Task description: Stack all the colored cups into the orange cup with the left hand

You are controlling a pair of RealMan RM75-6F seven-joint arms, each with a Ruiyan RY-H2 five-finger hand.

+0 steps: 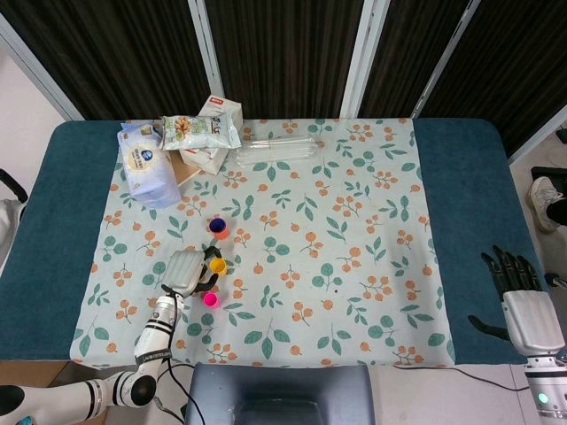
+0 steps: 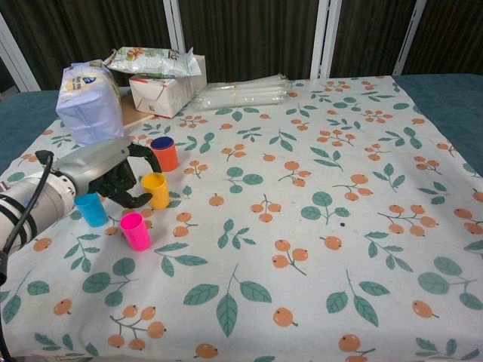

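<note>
The orange cup (image 2: 164,154) (image 1: 217,228) stands on the floral cloth with a dark purple cup nested in it. In front of it stand a yellow cup (image 2: 156,190) (image 1: 217,265), a blue cup (image 2: 92,209) and a pink cup (image 2: 135,231) (image 1: 211,300). My left hand (image 2: 104,170) (image 1: 184,271) sits just left of the yellow cup, above the blue one. Its dark fingers (image 2: 133,200) curl toward the yellow cup's side, and whether they touch it is unclear. It holds nothing. My right hand (image 1: 524,305) hangs off the table's near right edge, fingers spread.
At the back left lie a blue-white tissue pack (image 2: 89,103), a snack bag (image 2: 151,60) on a carton (image 2: 160,93), and a clear plastic sleeve (image 2: 243,93). The floral cloth (image 2: 317,226) stretches right of the cups.
</note>
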